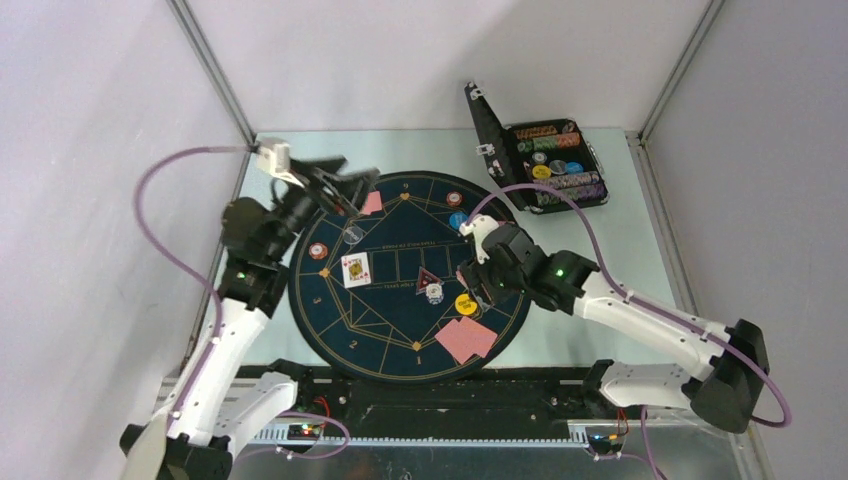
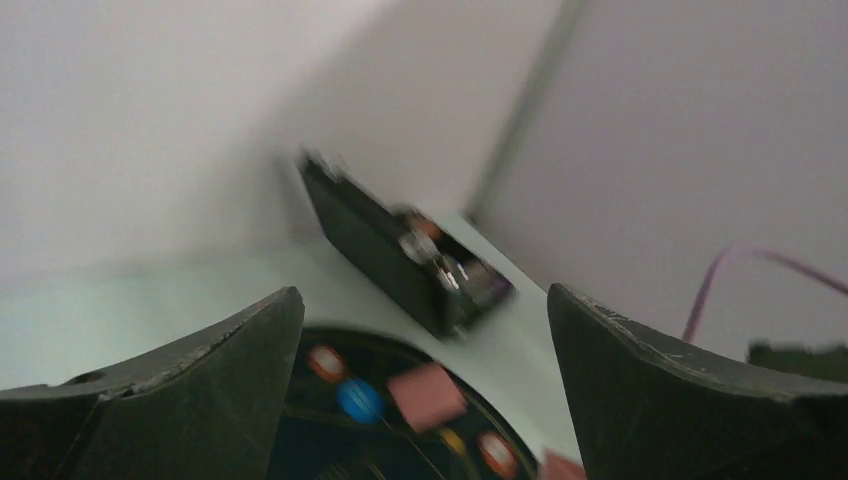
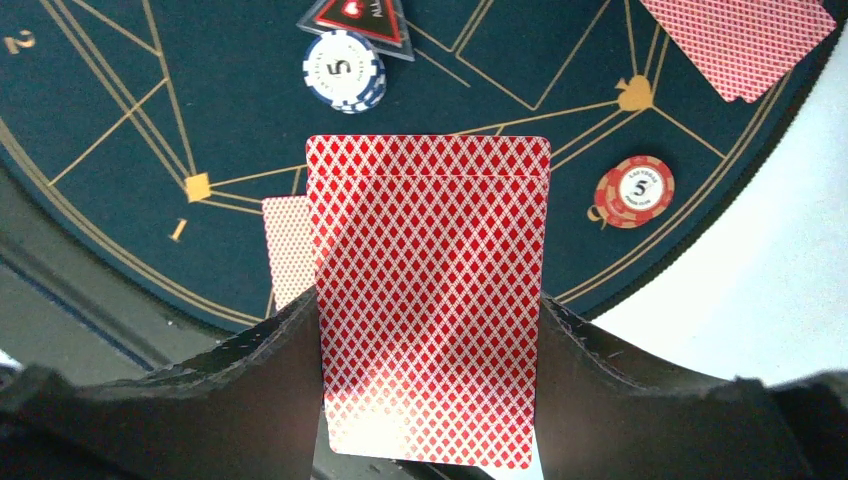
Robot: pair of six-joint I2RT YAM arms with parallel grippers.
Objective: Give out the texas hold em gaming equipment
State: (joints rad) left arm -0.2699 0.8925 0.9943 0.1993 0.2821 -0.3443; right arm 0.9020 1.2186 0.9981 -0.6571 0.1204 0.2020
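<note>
My right gripper is shut on the side edges of a red-backed playing card, held flat above the right side of the round mat; in the top view this gripper hovers by a yellow disc. Below it lie a white-and-blue disc, a triangular marker, an orange-red disc and more red-backed cards. My left gripper hangs open and empty over the mat's far left, next to a pink card. In the blurred left wrist view its fingers frame a pink card and a blue disc.
A face-up card, an orange-red disc and a pale disc lie on the mat's left half. Pink-backed cards rest at its near right rim. The open black case of discs stands at the back right.
</note>
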